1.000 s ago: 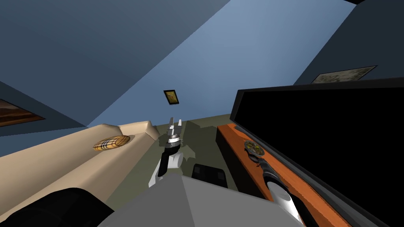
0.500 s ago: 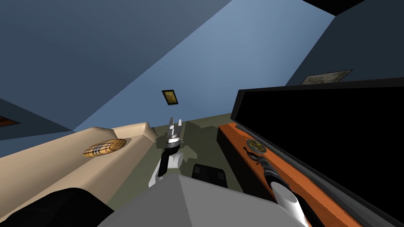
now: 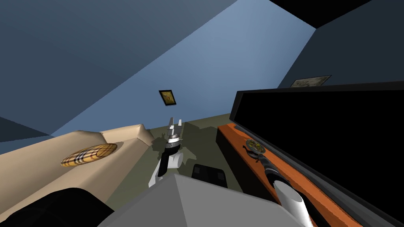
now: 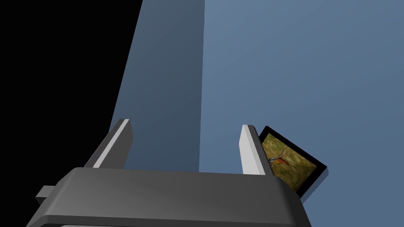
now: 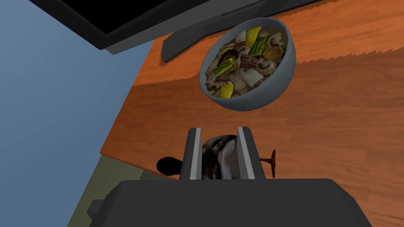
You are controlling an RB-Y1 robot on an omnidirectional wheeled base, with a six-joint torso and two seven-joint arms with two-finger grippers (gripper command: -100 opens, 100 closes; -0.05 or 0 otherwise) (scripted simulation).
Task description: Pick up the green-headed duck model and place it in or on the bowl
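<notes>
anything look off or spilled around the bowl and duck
Nothing spilled or damaged. The bowl sits upright on the orange wood surface, already heaped with food. The right gripper is shut on the duck.

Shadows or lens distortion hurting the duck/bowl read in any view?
Right wrist view: jagged-edged shadow bands cross the orange shelf beside the bowl; the duck, clamped in the right gripper, is dim, one end near black. Head view: wide lens, whole frame rolled, walls splay, bowl small. Left wrist view: left gripper open, no glare.
</notes>
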